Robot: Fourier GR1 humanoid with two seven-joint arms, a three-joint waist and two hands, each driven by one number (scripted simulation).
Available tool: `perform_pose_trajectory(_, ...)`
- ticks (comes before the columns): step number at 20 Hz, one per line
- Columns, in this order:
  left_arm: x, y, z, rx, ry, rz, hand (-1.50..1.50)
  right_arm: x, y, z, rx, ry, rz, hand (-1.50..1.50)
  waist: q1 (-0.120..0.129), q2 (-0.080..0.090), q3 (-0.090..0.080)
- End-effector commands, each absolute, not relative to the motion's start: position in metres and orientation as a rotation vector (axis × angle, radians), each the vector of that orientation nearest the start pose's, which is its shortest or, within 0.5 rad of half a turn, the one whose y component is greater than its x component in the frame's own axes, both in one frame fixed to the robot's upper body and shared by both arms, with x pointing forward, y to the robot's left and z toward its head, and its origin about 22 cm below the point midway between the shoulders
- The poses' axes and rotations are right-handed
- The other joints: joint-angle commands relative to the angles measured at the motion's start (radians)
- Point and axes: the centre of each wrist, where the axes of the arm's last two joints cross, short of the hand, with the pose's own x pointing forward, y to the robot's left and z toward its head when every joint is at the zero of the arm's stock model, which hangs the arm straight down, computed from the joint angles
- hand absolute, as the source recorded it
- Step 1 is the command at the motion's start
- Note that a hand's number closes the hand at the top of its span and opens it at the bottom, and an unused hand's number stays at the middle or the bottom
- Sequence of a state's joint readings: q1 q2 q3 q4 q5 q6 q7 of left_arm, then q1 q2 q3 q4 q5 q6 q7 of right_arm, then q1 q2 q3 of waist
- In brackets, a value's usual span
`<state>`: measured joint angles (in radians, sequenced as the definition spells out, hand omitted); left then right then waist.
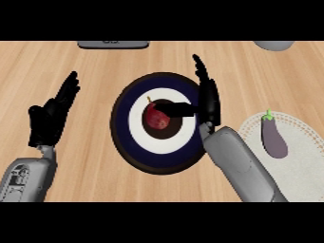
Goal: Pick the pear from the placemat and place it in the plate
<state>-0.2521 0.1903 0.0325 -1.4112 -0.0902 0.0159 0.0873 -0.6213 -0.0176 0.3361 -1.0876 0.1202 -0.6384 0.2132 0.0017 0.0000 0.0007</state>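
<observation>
Red and small, the pear (157, 116) lies at the centre of the plate (124, 102), just left of the right hand (208, 97), whose straight fingers seem released, thumb perhaps touching it. Left hand (51, 116) rests open, well apart.

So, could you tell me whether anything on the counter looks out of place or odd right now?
Nothing looks spilled or damaged. The pear sits at the centre of the plate, with the right hand open beside it. An eggplant lies on the placemat.
</observation>
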Motion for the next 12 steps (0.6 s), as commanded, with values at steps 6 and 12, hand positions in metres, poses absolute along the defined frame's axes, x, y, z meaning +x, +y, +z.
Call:
perform_pose_trajectory(6, 0.300, 0.268, 0.038, 0.234, -1.547, -0.215, 0.00, 0.312, -0.220, 0.032, -0.375, -1.558, -0.125, -1.50, -0.013, -0.001, 0.000)
perform_pose_trajectory(12, 0.295, 0.263, 0.044, 0.222, -1.559, -0.207, 0.00, 0.258, -0.289, 0.013, -0.344, -1.566, -0.093, -1.50, -0.011, -0.002, 0.000)
